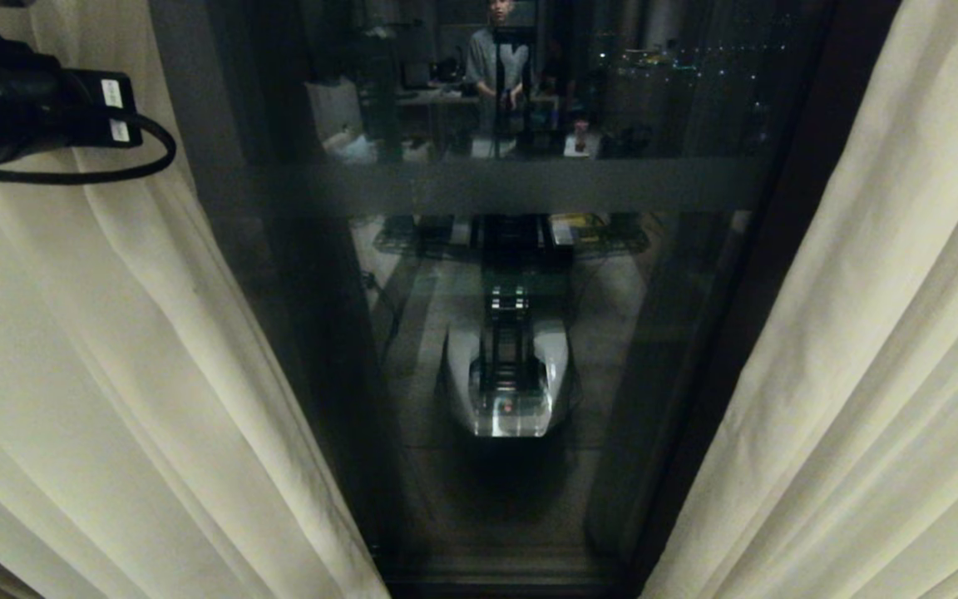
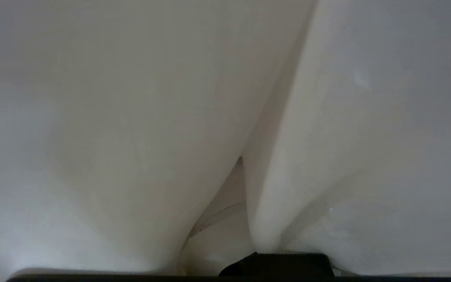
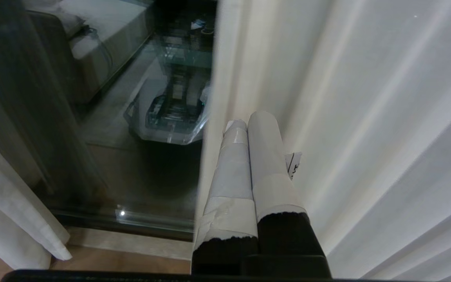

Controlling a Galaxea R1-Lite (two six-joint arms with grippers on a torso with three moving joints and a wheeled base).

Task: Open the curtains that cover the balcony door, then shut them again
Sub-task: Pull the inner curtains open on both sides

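Observation:
The cream curtains hang parted. The left panel (image 1: 71, 374) and the right panel (image 1: 878, 374) flank the dark glass balcony door (image 1: 529, 191) with its frosted band. My left arm (image 1: 22, 108) reaches into the left panel at the upper left. In the left wrist view, curtain fabric (image 2: 131, 117) fills everything, and its folds gather to a point at the gripper's black mount (image 2: 280, 264), hiding the fingers. My right gripper (image 3: 249, 119) is shut with its white-taped fingers pressed together and nothing between them. It sits beside the inner edge of the right panel (image 3: 366, 117).
The glass reflects my own base (image 1: 512, 391) and a person (image 1: 496, 58) standing behind me. The door's dark frame (image 1: 778, 291) runs down the right side. A sill and wooden floor (image 3: 92, 266) lie below the glass, with the left panel's hem (image 3: 10, 219) hanging near it.

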